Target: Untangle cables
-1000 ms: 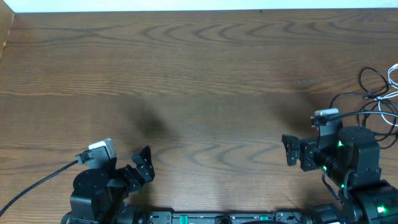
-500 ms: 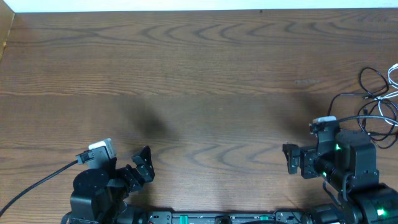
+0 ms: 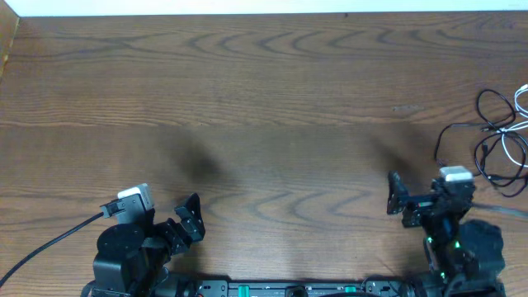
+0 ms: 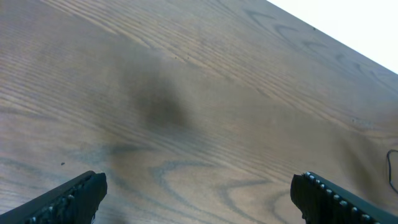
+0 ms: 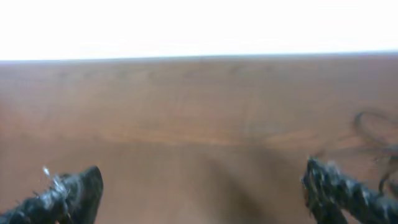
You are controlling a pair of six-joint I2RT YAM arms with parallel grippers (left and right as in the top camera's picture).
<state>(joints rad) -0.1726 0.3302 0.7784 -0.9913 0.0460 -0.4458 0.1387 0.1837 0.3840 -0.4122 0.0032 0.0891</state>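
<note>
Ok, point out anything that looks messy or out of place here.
Only the cables: black loops crossing each other with a white one, bunched at the table's right edge. Nothing else stands out.

- The wooden table (image 3: 264,99) is filling the frame; a pale strip is running along its top edge.
- The cables (image 3: 495,140) are lying in loose black loops at the middle right edge, with a white cord (image 3: 521,101) running partly out of frame beside them.
- The right gripper (image 3: 393,196) is sitting at lower right, pointing toward the table's far edge, jaws spread and holding nothing, apart from the cables.
- The left gripper (image 3: 196,219) is resting at lower left, jaws spread and holding nothing.
- A thick black wire (image 3: 49,243) is trailing from the left arm to the lower left corner.
</note>
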